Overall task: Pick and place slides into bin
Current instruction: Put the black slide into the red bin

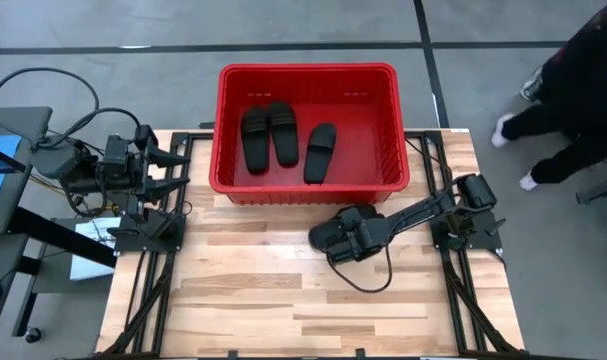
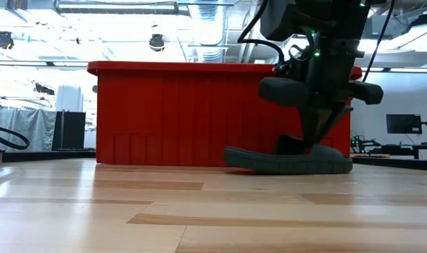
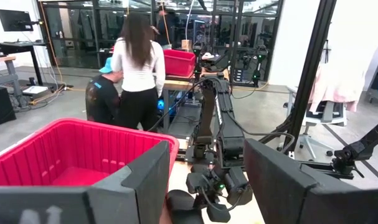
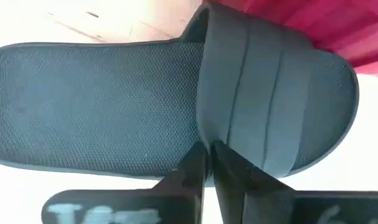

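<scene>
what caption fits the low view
Right gripper pinches the strap of the last slide on the table before the red bin.

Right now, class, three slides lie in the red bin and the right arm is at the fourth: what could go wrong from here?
1. The right tool pinches only the strap's edge on the fourth slide, so it could slip during the lift.
2. That slide lies close to the bin; a low lift could catch the wall or rim.
3. A drop could land on the three slides inside and stack unevenly.

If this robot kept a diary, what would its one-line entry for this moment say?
right gripper: shut on fourth slide's strap, on table beside red bin | three slides in bin | left gripper: open, waiting at table's left edge
</scene>
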{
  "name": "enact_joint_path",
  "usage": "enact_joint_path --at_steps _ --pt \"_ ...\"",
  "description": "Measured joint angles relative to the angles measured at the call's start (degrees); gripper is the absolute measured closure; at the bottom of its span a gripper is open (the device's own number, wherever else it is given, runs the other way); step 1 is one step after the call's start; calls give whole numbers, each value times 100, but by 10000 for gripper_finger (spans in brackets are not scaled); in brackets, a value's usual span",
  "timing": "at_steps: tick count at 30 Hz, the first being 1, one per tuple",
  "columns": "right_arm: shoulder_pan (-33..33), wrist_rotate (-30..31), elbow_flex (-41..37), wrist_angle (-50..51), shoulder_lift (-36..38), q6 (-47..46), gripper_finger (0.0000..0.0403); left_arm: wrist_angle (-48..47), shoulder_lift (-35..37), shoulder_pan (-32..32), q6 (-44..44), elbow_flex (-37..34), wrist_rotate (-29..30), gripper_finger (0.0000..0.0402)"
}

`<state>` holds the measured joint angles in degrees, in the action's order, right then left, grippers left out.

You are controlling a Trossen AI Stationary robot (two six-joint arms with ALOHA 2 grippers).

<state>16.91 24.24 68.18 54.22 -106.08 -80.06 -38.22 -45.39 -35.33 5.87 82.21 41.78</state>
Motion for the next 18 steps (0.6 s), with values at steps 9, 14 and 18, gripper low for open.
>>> enact_joint_path --at_steps 9,14,18 --pt "275 -139 -5 -20 -2 -276 400 -2 0 0 83 0 -2 205" --pt "669 -389 1 -49 -15 -617 402 -2 0 0 85 0 -2 205" --pt "928 -448 177 -10 -15 -817 402 -2 0 0 101 0 -2 205"
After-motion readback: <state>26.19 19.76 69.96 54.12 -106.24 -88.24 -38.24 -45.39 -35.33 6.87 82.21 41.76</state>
